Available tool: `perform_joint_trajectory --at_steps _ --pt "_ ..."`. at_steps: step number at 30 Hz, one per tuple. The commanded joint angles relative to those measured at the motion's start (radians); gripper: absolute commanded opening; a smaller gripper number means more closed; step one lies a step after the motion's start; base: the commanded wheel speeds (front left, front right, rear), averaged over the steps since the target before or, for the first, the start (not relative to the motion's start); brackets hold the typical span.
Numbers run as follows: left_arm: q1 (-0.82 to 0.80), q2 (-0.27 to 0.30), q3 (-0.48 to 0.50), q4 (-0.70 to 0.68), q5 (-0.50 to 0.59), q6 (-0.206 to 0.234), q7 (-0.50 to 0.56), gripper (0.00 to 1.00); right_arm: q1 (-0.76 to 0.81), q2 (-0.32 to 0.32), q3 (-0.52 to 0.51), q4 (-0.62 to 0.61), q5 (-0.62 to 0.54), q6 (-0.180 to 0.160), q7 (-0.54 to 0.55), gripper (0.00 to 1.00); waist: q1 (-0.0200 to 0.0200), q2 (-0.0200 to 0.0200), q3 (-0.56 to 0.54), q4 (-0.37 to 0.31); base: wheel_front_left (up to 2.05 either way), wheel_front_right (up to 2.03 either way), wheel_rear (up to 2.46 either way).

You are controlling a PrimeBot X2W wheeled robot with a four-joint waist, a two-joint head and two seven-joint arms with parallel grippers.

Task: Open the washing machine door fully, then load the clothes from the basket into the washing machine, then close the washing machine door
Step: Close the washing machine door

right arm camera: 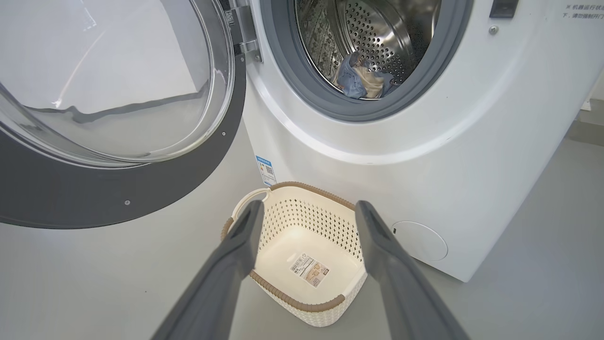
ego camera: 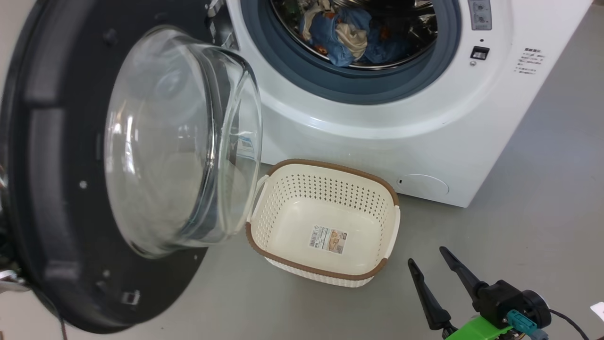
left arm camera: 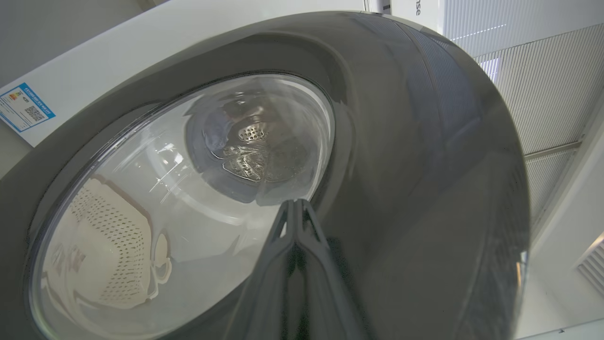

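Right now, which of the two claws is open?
The right claw: its two fingers stand wide apart, pointing toward the basket. The left claw has its fingers pressed together, at the washing machine door.

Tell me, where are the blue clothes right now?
In the head view, the clothes sit inside the washing machine, top middle, behind the grey seal and above the empty basket.

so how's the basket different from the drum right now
The basket is empty apart from a sticker; the drum holds the blue and cream clothes. The basket is cream plastic with a brown rim; the drum is shiny steel. The basket opens upward on the floor; the drum opens to the front. Both have walls full of small holes.
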Motion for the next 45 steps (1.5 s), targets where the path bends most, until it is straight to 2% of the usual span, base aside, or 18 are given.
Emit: perform_joint_trajectory --at_steps 1,7,15,23,24,33,38,45 --pt "-0.004 0.025 0.004 -0.069 0.001 -0.003 0.018 0.0 -0.037 0.009 0.017 -0.024 -0.011 0.002 -0.005 1.0 0.0 0.0 0.0 -0.008 0.0 0.0 0.0" --pt "0.021 -0.044 -0.074 -0.201 0.026 -0.001 0.037 0.0 -0.047 0.027 0.02 -0.025 -0.006 0.002 -0.005 1.0 0.0 0.0 -0.003 -0.038 0.0 0.0 0.0" --pt "-0.005 -0.087 -0.155 -0.286 0.066 0.025 0.044 0.0 -0.061 0.047 0.021 -0.032 -0.002 0.002 -0.005 1.0 0.0 0.0 0.006 -0.138 0.0 0.0 0.0" --pt "-0.073 -0.102 -0.192 -0.242 0.143 0.025 -0.003 0.0 -0.067 0.054 0.016 -0.043 0.008 0.002 -0.005 1.0 0.0 0.0 0.02 -0.288 0.0 0.0 0.0" --pt "-0.073 -0.102 -0.192 -0.242 0.143 0.025 -0.003 0.0 -0.067 0.054 0.016 -0.043 0.008 0.002 -0.005 1.0 0.0 0.0 0.02 -0.288 0.0 0.0 0.0" --pt "-0.156 -0.102 -0.185 -0.17 0.202 0.013 -0.073 0.0 -0.079 0.055 0.023 -0.058 0.047 0.002 -0.005 1.0 0.0 0.0 0.044 -0.427 0.0 0.0 0.0" --pt "-0.199 -0.109 -0.18 -0.132 0.224 0.005 -0.116 0.0 -0.084 0.055 0.025 -0.061 0.055 0.002 -0.005 1.0 0.0 0.0 0.053 -0.464 0.0 0.0 0.0" --pt "-0.285 -0.129 -0.173 -0.058 0.267 -0.002 -0.216 0.0 -0.093 0.055 0.018 -0.065 0.057 0.002 -0.005 1.0 0.0 0.0 0.068 -0.46 0.0 0.0 0.0"
